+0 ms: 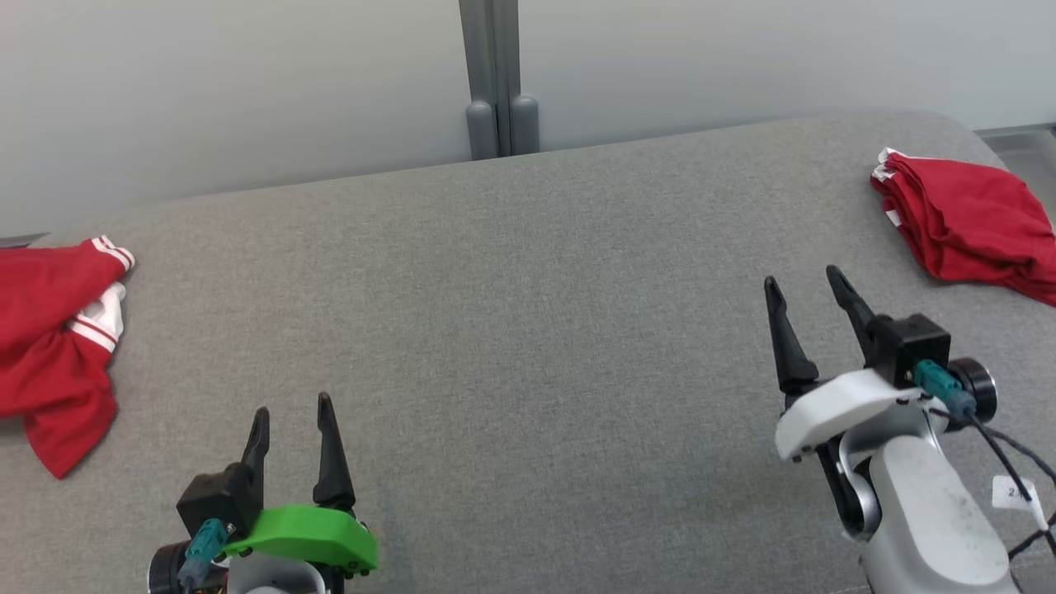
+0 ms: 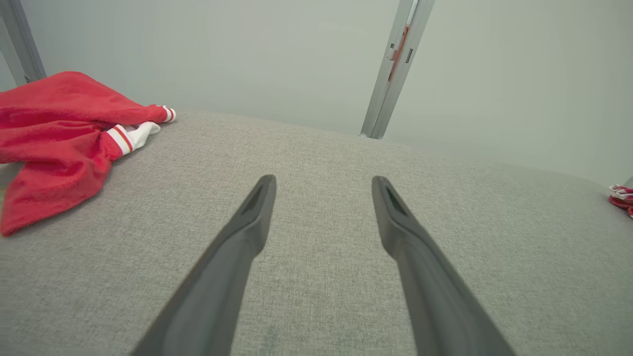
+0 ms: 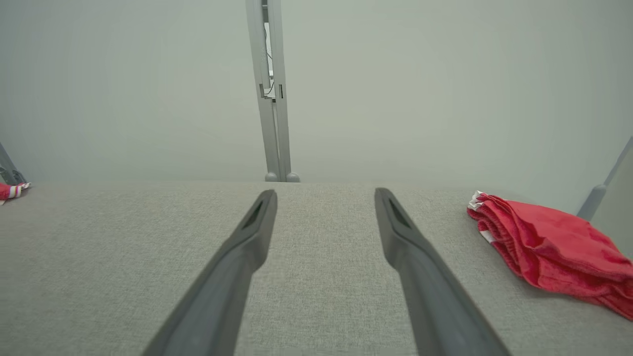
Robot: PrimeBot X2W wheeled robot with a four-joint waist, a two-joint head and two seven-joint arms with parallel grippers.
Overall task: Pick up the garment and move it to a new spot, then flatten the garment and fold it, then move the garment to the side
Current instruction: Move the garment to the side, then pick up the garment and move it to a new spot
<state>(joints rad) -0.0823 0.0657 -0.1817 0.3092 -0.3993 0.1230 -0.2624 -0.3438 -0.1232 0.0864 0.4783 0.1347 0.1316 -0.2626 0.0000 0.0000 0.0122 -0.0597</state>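
A grey upright post point(image 1: 495, 74) stands against the pale wall point(image 1: 206, 82) at the far edge of the grey fabric-covered bench point(image 1: 528, 330).

Far to the left of the post and nearer the robot, a crumpled red garment point(image 1: 49, 330) with white-striped cuffs lies at the bench's left edge. Far to the right of the post, a folded red garment point(image 1: 973, 223) lies at the right edge.

The left gripper point(image 1: 291, 404) hovers left of the post at the near edge of the bench. Its fingers are apart and hold nothing. The right gripper point(image 1: 802, 275) hovers right of the post, closer to it than the left one, just short of the folded garment. Its fingers are likewise spread and hold nothing.

Bare grey cloth lies between each gripper and the post, and between the left gripper and the crumpled garment.
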